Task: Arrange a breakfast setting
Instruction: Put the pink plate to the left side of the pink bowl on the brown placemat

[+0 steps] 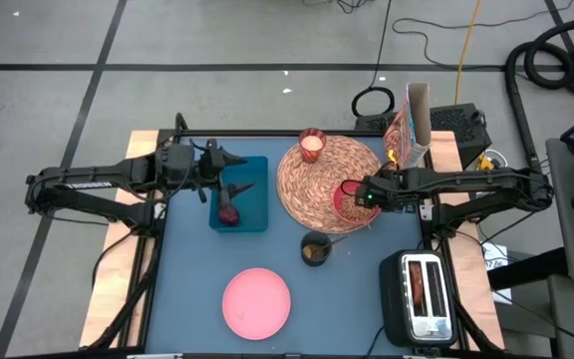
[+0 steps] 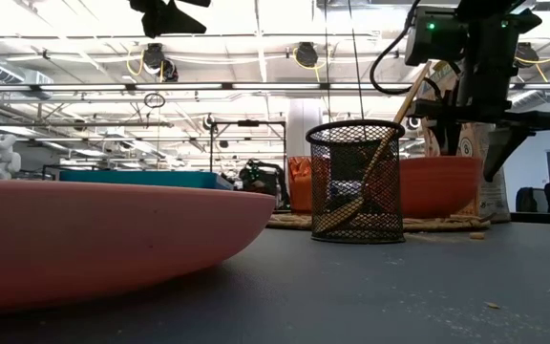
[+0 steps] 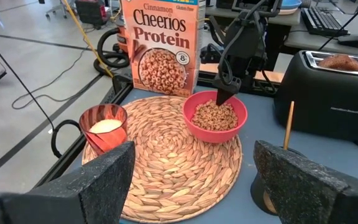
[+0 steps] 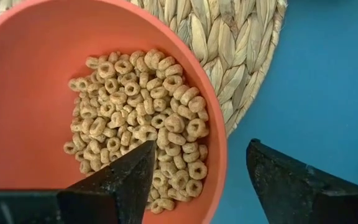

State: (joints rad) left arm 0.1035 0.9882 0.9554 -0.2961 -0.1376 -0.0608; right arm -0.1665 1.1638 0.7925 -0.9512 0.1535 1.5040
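A coral-red bowl [image 4: 36,93] of cereal rings sits on the right part of the round straw placemat [image 1: 322,184]. My right gripper [image 4: 201,149] points down over the bowl's rim [image 4: 219,155], open. One finger is above the cereal and the other outside over the blue table, each with a gap to the rim. A candle glass [image 1: 312,146] stands on the mat's far edge. The Cheerios box [image 3: 160,43] stands upright behind the mat. The pink plate [image 1: 256,303] lies near the front edge. My left gripper [image 3: 191,149] waits open above a teal tray [image 1: 252,189] holding the dark-red fruit [image 1: 229,212].
A black mesh cup [image 1: 316,249] with a wooden stick stands just in front of the mat. A black toaster [image 1: 422,294] with toast sits at the front right. Blue table shows between the plate and the mat.
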